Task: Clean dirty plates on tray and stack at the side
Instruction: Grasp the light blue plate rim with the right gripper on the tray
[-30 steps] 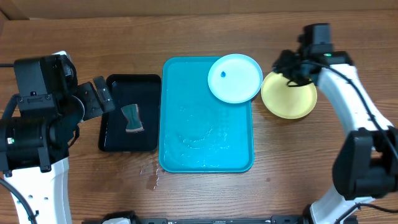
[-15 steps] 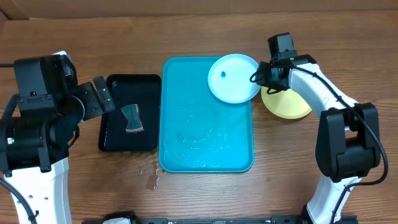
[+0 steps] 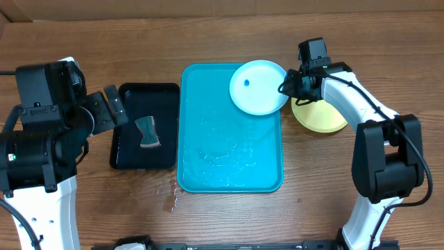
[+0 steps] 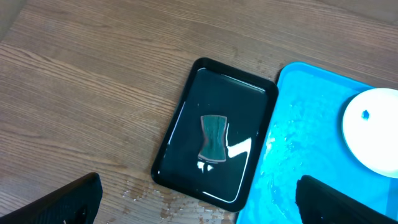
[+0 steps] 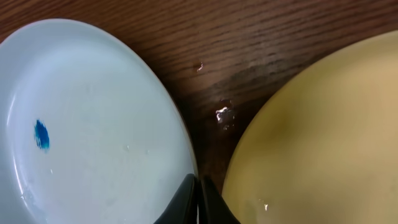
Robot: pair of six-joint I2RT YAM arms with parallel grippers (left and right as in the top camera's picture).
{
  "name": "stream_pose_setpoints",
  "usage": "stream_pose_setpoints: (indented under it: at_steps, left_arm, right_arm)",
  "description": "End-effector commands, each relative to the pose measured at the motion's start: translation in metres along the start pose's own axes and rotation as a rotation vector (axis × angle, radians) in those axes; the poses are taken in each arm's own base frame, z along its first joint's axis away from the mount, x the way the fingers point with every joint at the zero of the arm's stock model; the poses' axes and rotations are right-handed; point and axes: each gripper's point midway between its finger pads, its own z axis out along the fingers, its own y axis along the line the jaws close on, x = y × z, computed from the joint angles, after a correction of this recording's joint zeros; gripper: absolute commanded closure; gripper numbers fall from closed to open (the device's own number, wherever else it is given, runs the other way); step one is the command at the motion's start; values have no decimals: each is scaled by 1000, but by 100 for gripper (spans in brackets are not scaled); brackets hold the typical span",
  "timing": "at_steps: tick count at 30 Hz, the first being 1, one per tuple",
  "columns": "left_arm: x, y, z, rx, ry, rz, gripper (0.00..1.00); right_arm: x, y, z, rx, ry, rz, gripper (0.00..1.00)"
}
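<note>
The light blue plate [image 3: 258, 87] with a small blue speck [image 5: 41, 134] rests on the far right corner of the turquoise tray [image 3: 229, 160], its right edge hanging over the tray's rim. My right gripper [image 3: 286, 89] is shut on that right rim [image 5: 199, 186], one finger inside the plate, the other outside. A yellow-green plate [image 3: 322, 117] lies on the table just right of it, close beside the gripper [image 5: 323, 137]. My left gripper [image 4: 202, 202] hangs open above the table's left side, holding nothing.
A black tray [image 3: 146, 86] left of the turquoise one holds a grey-green sponge [image 3: 148, 132] in shallow water. Water drops [image 3: 168, 198] lie on the wood near the black tray's front corner. The turquoise tray's floor is wet.
My right gripper swung left from above the yellow-green plate to the light blue plate's rim and closed on it. That plate has shifted slightly left. The left arm has not moved.
</note>
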Motion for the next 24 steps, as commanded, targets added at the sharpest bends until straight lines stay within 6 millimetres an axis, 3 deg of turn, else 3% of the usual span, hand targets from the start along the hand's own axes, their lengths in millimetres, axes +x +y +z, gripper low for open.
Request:
stream_pose_setpoints:
  at_steps: [1,6,15,24]
  left_arm:
    - [-1,-4,0,13,-4,-5,0]
    - [-7,-4,0,15,-25,-7,0]
    - [-17,-7,0,26,-66,-12,0]
    - [-14,-7,8,18,-33,-8,0]
  right_arm:
    - [6,15,-3,-69,39,-5,96]
    - [17,30,-15,-111,76,-17,96]
    - [67,60,-17,-94,195,-104,96]
    - [111,80,-20,-56,289,-144,96]
